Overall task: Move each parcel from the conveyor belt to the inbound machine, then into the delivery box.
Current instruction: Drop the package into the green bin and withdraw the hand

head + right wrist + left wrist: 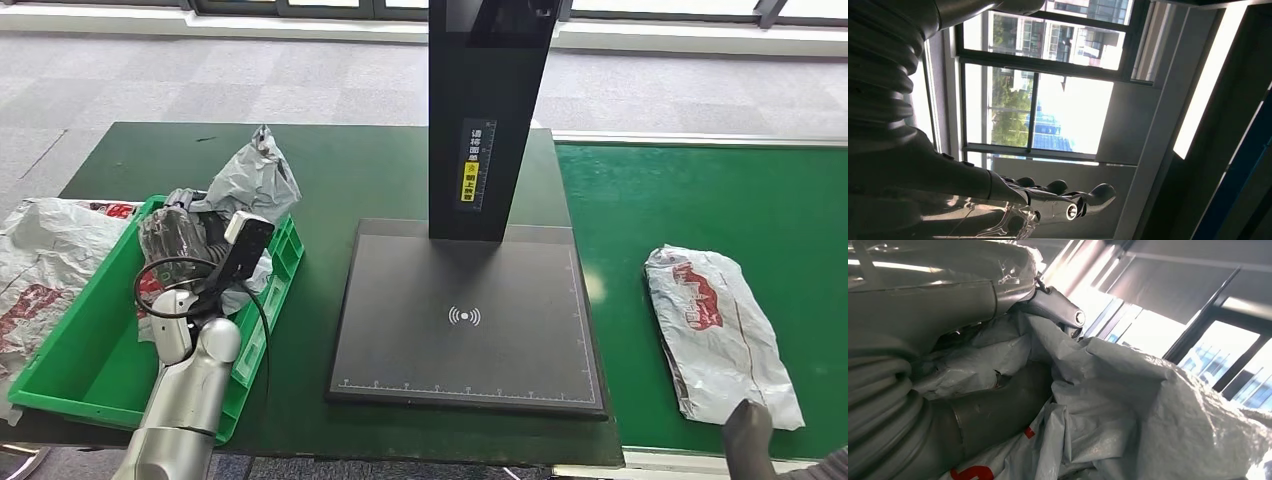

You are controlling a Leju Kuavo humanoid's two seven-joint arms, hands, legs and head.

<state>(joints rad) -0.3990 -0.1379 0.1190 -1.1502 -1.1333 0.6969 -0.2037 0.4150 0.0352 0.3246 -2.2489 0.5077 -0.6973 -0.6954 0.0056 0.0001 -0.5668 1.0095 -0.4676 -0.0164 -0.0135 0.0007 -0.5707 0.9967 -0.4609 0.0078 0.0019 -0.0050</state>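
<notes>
My left hand (180,228) is over the far end of the green delivery box (70,385) and grips a crumpled grey parcel (252,178), which stands up above the box's far corner. In the left wrist view the grey parcel (1128,405) is bunched between the thumb and the fingers (1068,312). A white parcel with red print (715,330) lies flat on the green conveyor belt (700,200). My right hand (748,432) is at the belt's near edge, just beside that parcel's near end. Its fingers (1063,200) are stretched out with nothing in them.
The inbound machine's black plate (465,320) lies between the box and the belt, with its black post (490,110) rising at the back. A heap of white parcels (40,265) lies left of the box. All stands on a dark green table (380,170).
</notes>
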